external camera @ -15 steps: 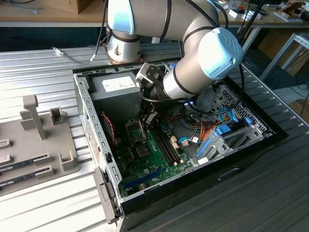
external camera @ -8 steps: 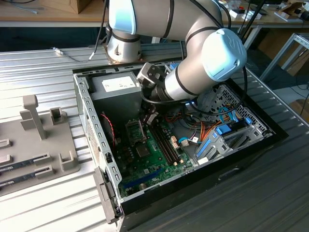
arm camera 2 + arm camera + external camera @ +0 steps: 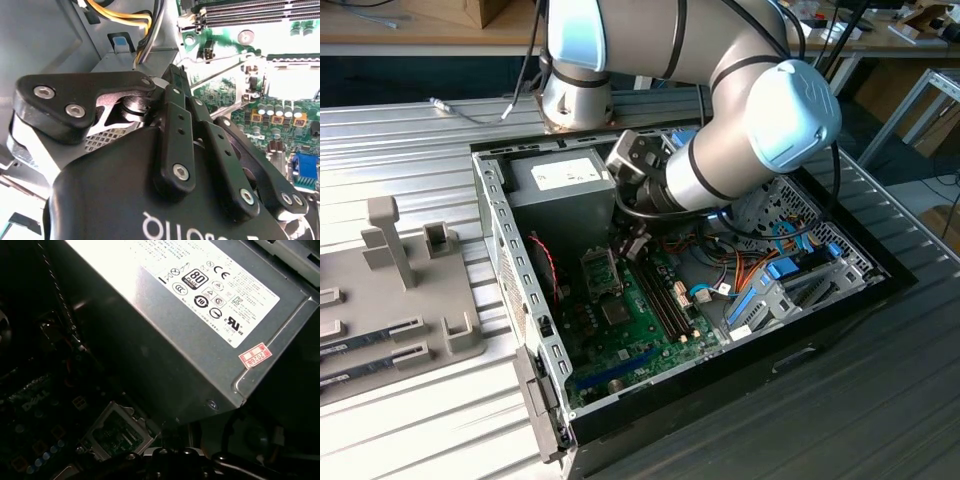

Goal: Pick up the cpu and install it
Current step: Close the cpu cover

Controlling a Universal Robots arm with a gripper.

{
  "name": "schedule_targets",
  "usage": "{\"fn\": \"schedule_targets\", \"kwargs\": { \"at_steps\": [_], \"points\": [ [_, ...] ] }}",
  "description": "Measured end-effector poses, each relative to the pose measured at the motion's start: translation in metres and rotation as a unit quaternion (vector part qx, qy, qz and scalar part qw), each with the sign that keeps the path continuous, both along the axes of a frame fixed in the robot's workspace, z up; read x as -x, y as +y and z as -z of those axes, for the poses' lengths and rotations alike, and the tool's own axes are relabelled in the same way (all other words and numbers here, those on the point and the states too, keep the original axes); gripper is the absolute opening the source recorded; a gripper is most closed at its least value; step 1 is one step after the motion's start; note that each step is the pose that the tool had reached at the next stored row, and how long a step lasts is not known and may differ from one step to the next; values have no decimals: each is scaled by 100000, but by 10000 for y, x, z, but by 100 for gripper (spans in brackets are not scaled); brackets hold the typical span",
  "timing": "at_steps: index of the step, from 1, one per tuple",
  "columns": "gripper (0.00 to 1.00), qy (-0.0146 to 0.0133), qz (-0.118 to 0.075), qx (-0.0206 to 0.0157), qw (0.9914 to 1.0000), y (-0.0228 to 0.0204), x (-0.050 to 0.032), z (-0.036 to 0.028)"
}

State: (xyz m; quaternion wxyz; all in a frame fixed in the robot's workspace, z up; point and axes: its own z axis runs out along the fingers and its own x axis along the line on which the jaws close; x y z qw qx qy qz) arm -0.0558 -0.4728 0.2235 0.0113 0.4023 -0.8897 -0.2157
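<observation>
The gripper hangs low inside the open computer case, at the centre of the frame in the exterior view. In the second wrist view its black linkages converge toward the tip, and it is shut on nothing. Just below it sits the processor socket on the green motherboard; in the second wrist view the socket is washed out by glare, so where the cpu lies cannot be told. The grey power supply stands beside the gripper, upper left of centre. A grey fixture tray rests at the frame's left edge.
</observation>
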Motion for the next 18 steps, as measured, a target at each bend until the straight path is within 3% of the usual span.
{"fn": "schedule_targets", "kwargs": {
  "at_steps": [6,17,18],
  "points": [
    [11,1,-129,-207,100000,-47,0,-27],
    [11,-3,-332,-776,99996,-225,0,-52],
    [11,-3,-345,-932,99995,-257,0,-56]
  ]
}}
